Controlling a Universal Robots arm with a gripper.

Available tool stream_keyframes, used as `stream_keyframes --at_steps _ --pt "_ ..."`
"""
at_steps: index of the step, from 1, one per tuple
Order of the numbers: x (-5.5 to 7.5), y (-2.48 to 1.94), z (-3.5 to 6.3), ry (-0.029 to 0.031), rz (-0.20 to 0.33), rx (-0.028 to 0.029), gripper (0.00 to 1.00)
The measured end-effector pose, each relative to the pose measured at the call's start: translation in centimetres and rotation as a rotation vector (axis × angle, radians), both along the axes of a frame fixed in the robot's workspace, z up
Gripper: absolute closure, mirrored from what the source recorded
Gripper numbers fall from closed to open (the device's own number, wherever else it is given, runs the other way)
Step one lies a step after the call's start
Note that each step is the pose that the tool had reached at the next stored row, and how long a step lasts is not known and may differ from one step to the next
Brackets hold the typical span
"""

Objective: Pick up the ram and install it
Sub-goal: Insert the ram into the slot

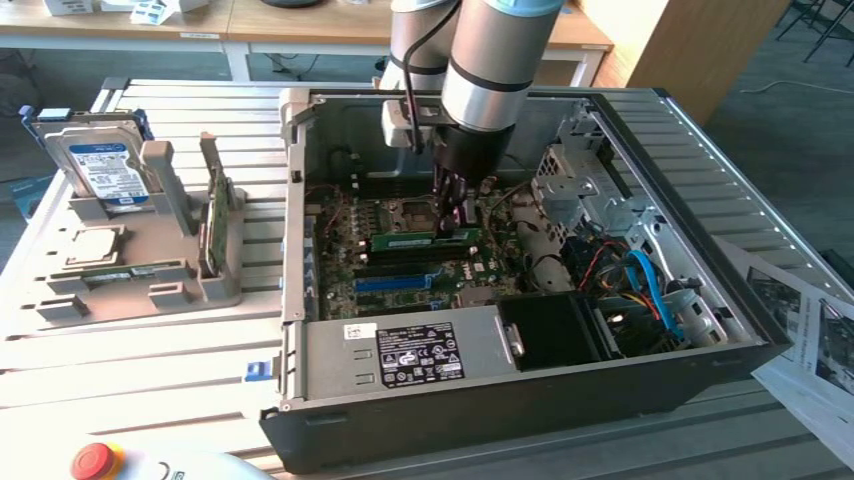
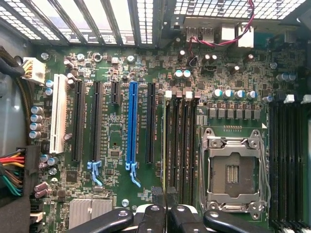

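Currently, a grey robot arm is hanging into an open black desktop computer case (image 1: 534,405), which is sitting on a pale slatted metal table (image 1: 147,365). Its black two-fingered tool (image 1: 457,222) is clenching the ram (image 1: 419,240), a long, narrow, thin green circuit-board stick with a whitish label strip.

In the exterior view the ram is lying level near the middle of the case, over the green motherboard (image 1: 350,285). The tool is gripping it toward its three o'clock end. A grey power supply (image 1: 414,355) is sitting at six o'clock from the ram. A grey plastic parts tray (image 1: 127,300) is resting on the table at nine o'clock, well apart.

In the wrist view the ram (image 2: 164,145) is showing edge-on as a thin pale line. It is running out from between the tool's (image 2: 165,198) fingertips (image 2: 157,200) along the black memory slots (image 2: 187,141), beside the silver processor socket (image 2: 233,170). Whether it is seated I cannot tell.

The stick is looking light, stiff and fragile. By my judgement it is best gripped by its flat faces near the upper edge, keeping clear of the contact edge, since twisting is likely to crack it.
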State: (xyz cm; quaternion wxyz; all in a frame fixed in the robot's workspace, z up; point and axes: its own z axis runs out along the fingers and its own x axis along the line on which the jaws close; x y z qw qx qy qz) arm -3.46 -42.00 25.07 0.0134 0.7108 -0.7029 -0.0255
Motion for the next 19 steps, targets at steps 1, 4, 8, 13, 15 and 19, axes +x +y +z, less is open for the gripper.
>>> stream_keyframes --at_steps 1,4,8,13,15,19 --pt "0.01 0.04 0.0 0.0 0.003 -0.0008 0.88" --pt "0.0 0.04 0.0 0.0 0.003 -0.001 0.88" --pt "-0.03 0.06 -0.02 -0.0012 0.002 -0.0009 0.88" --pt "-0.1 0.16 -0.21 -0.0025 0.003 -0.0009 0.88" --pt "-0.15 0.22 -0.29 -0.0026 0.003 -0.001 0.88" --pt "-0.26 0.35 -0.41 -0.0027 0.003 -0.001 0.88"
